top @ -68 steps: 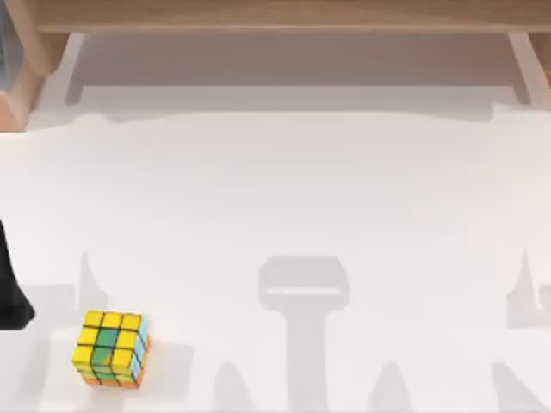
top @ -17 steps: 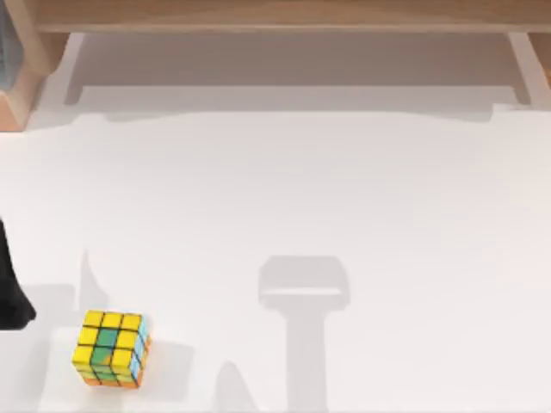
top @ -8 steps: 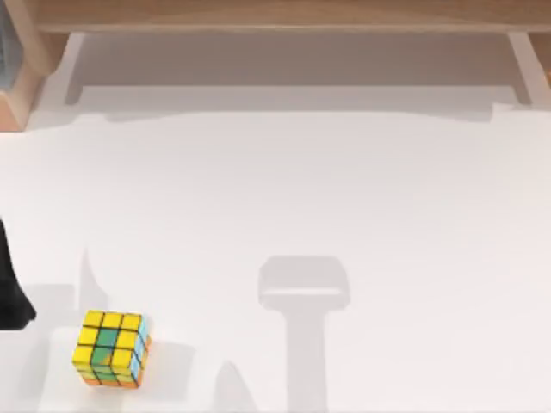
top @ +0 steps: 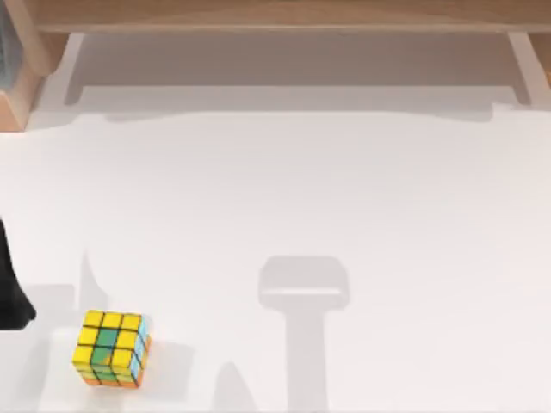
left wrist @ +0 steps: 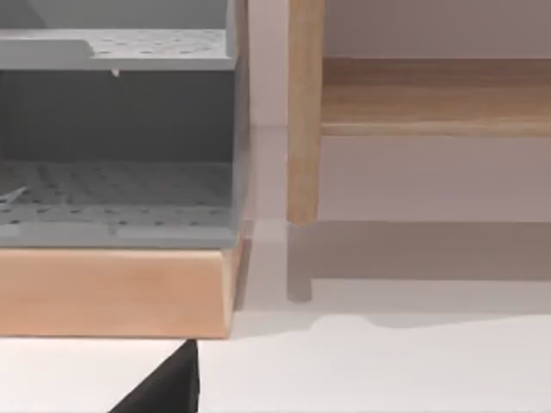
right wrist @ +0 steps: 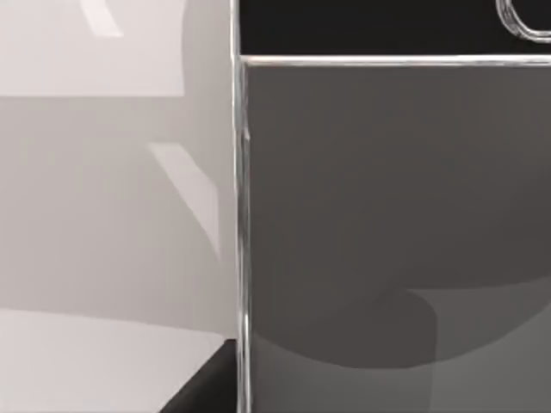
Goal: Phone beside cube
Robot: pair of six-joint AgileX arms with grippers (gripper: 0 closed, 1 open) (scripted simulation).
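Item: phone [right wrist: 387, 232]. Grey glossy screen with a black bezel and part of a round home button [right wrist: 527, 17], held close under the right wrist camera, off the white table [top: 344, 189]. Its place as seen from above cannot be told.

Item: right gripper. Holding the phone; its fingers are closed on it.

Item: cube [top: 110, 348]. Yellow and green on top, sitting at the near left of the table, well apart from any arm.

Item: left arm [top: 10, 288]. Dark bulk resting at the table's left edge, apparently idle; finger state cannot be told.

Item: wooden shelf frame [top: 275, 17], running along the far edge.

Step in hand, judged: phone picked up and held. Next move is carrying it toward the cube.
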